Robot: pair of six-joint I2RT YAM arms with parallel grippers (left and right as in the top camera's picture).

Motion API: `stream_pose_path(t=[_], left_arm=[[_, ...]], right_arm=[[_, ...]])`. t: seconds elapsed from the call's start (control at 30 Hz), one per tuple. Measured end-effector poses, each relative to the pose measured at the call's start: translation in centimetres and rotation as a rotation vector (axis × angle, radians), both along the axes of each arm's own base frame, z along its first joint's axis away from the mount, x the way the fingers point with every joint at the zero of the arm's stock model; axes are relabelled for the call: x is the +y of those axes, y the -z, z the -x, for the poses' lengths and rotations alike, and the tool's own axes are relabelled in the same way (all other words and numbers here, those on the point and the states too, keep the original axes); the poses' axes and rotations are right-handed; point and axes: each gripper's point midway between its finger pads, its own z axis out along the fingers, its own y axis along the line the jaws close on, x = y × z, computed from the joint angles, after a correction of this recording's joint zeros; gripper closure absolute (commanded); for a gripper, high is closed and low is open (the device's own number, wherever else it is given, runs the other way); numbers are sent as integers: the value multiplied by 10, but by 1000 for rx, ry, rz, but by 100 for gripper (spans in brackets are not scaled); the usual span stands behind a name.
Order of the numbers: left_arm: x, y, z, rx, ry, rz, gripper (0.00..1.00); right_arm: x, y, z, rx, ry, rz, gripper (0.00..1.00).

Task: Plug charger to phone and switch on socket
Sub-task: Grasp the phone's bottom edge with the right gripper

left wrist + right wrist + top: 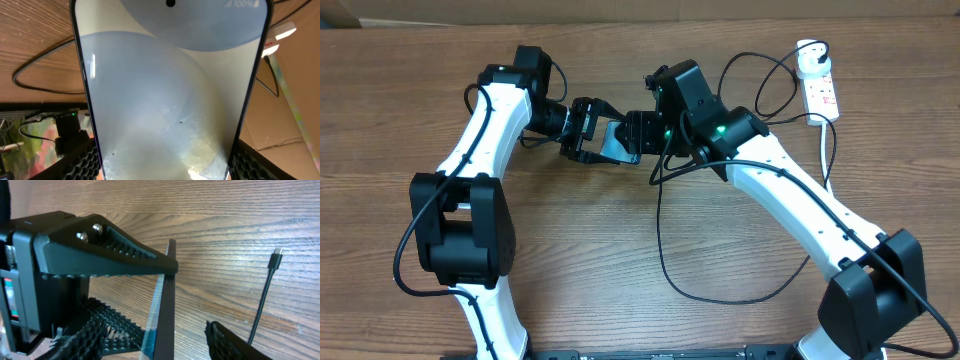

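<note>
The left gripper (596, 132) jaws clamp the phone (170, 100) by its long edges above the bench (580, 262): slim, dark-rimmed, pale blue-grey screen. Its long axis points, camera-hole end first, toward the right gripper (161, 327), jaws apart.

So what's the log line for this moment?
left gripper: holding phone | right gripper: open at phone edge | charger connector: unplugged

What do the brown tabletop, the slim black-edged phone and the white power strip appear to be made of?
The brown tabletop: wood or wood-look laminate, matte, with visible grain lines. The slim black-edged phone: glossy glass front, judging by reflections, in a dark frame, probably metal or plastic. The white power strip: smooth moulded plastic, apparently.
</note>
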Motion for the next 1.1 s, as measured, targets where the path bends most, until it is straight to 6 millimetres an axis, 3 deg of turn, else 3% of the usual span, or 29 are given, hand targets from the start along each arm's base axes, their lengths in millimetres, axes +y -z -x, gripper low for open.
stream_pose_path(t=[0.23, 0.6, 1.1], left_arm=[[2, 3, -3, -20, -1, -23, 96], [3, 5, -4, -22, -2, -36, 96], [4, 7, -9, -51, -4, -49, 96]], right_arm=[[2, 9, -4, 3, 19, 17, 46], [10, 8, -1, -14, 17, 21, 64], [9, 10, -1, 12, 54, 13, 72]])
